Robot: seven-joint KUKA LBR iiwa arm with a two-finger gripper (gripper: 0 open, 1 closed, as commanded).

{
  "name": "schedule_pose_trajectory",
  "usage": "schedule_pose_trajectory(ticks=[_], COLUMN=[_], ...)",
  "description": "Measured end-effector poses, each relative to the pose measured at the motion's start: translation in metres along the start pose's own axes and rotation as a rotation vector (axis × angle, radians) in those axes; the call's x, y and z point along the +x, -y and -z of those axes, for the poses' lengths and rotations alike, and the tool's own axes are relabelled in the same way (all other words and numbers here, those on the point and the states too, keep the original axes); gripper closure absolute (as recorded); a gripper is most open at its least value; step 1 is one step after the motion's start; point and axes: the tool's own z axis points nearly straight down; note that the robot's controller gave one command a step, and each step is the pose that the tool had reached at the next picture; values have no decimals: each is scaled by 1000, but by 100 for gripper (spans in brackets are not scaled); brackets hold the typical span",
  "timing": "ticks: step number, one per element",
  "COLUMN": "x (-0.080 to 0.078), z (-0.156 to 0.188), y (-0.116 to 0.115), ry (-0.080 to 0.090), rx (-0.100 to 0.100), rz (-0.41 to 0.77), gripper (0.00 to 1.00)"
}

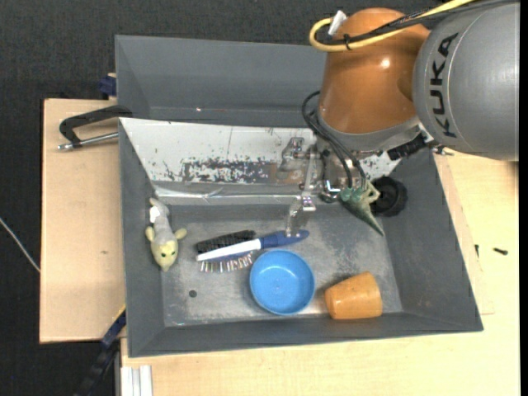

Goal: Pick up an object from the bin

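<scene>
My gripper (pixel 302 206) hangs below the orange wrist cover at the back middle of the bin, its metal tip just above the blue handle end of a brush. The brush (pixel 239 247) has black and white bristles and lies flat, pointing left. A dark green pointed thing (pixel 364 205) lies just right of the gripper, close under the wrist. Beside it a black round thing (pixel 389 198) rests against the right wall. I see nothing held in the gripper.
A blue bowl (pixel 282 282) sits upright at the front middle, with an orange cup (pixel 355 297) on its side to its right. A yellow plush toy (pixel 163 242) lies by the left wall. The arm covers the bin's back right corner.
</scene>
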Motion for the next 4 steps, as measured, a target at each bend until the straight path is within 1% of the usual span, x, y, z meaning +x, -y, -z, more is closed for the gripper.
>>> schedule_pose_trajectory(ticks=[1,2,3,4], x=[3,20,17,-2], z=[-116,-156,-152,-11], y=[-18,-27,-24,-23], ry=[2,5,7,21], rx=[0,0,4,2], rz=[342,368,367,394], gripper=[0,0,100,100])
